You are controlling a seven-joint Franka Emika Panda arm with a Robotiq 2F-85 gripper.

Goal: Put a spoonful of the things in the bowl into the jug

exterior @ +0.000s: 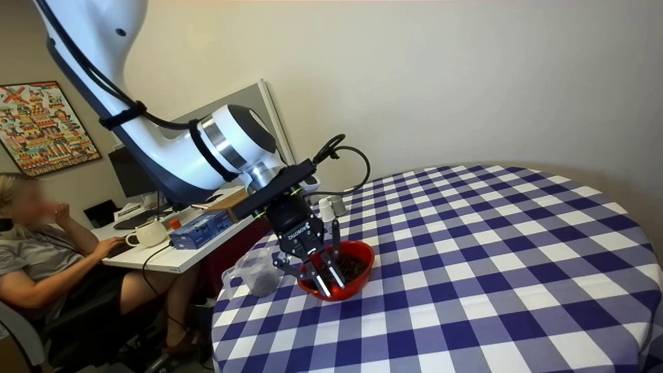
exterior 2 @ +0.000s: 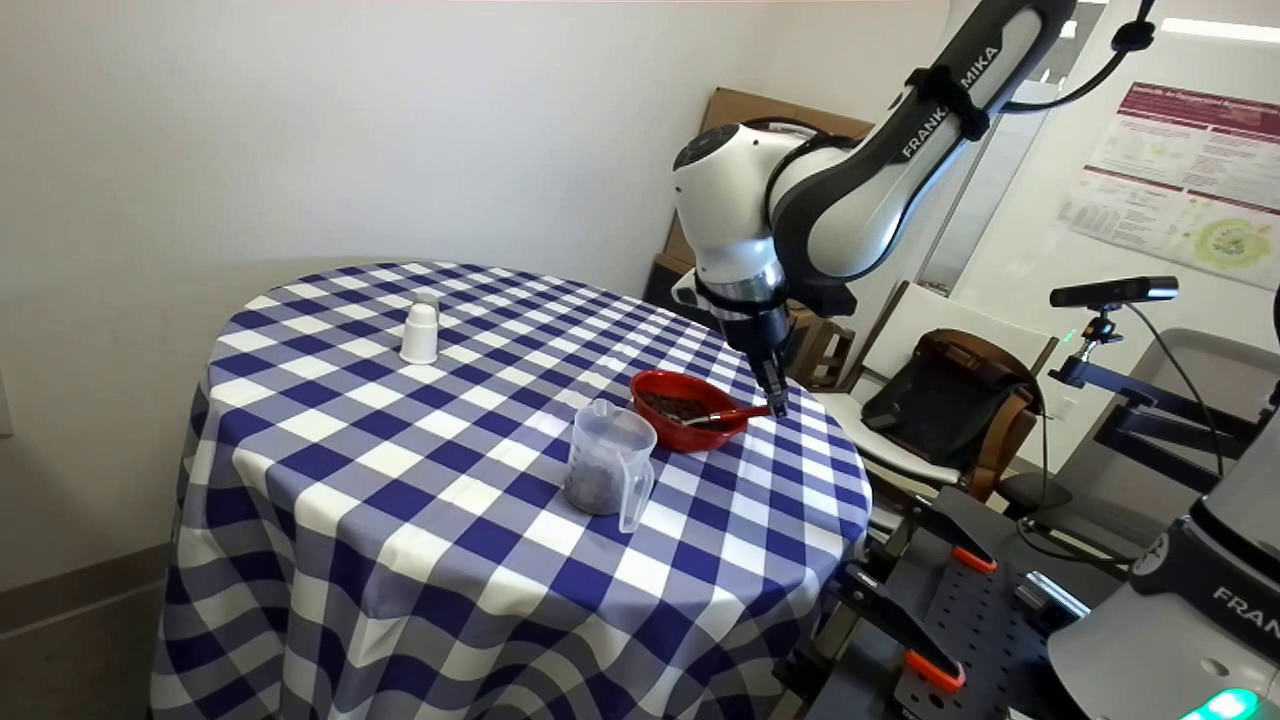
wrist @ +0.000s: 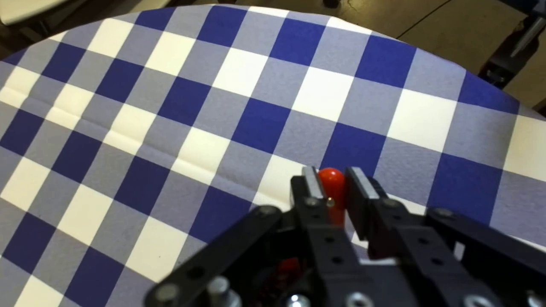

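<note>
Spoon (exterior 2: 728, 414) | long axis slanting shallowly | handle (exterior 2: 747, 411) pointing out over bowl (exterior 2: 690, 443) rim | fingers (wrist: 361, 185) pinching handle end

the housing (exterior: 299, 237) above the fingers (exterior: 336, 277) reads "robotiq", arm (exterior 2: 880, 210) "franka … mika", base (exterior 2: 1165, 625) "franka".

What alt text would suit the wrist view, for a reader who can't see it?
A black gripper, low in the picture, is closed on the end of a red handle above a blue, grey and white checked tablecloth. Some floor shows beyond its edge at upper right; a blurred red patch lower down is too unclear to name.
</note>
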